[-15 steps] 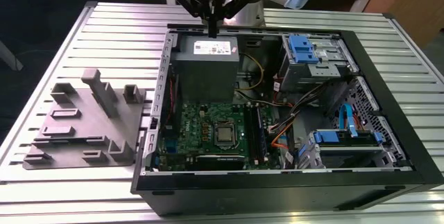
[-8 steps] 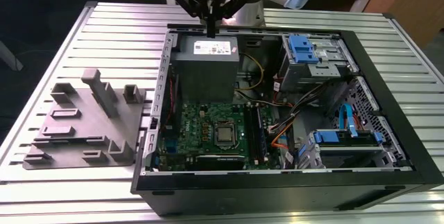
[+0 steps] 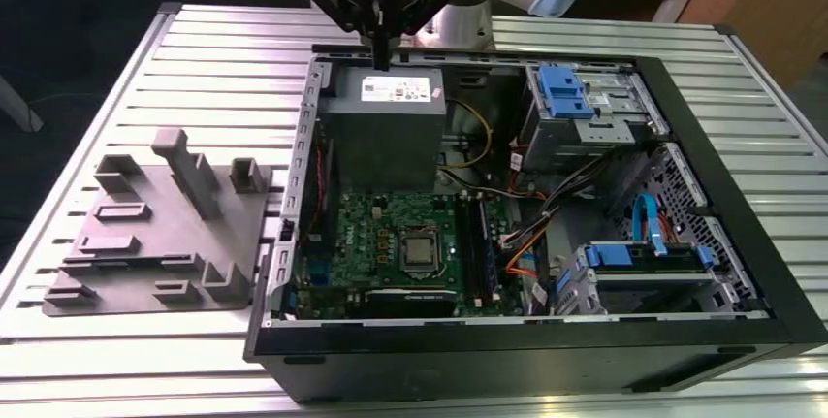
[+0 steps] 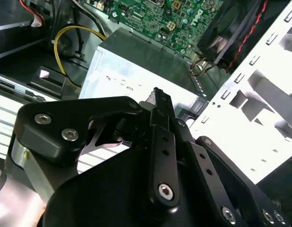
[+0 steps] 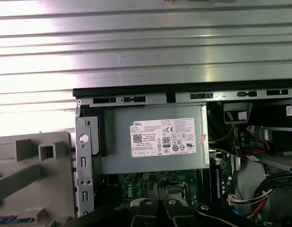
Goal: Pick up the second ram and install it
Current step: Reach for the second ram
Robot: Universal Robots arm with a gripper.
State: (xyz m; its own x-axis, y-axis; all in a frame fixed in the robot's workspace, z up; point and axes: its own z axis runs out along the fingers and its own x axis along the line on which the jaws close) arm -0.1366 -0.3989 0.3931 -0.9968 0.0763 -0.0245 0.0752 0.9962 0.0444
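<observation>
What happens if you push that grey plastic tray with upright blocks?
The grey plastic tray would probably slide, not roll: it lies flat on the ribbed metal table. It looks stiff and, as moulded plastic, likely light.

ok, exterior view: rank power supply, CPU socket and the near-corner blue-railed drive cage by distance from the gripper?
1. Power supply, just under the gripper, at the case's far end.
2. CPU socket, mid-board, centre of the case.
3. Blue-railed drive cage, near corner on the exterior view's right.

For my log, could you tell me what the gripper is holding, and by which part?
Nothing, it seems: the gripper is shut, with nothing in it, above the power supply.
</observation>
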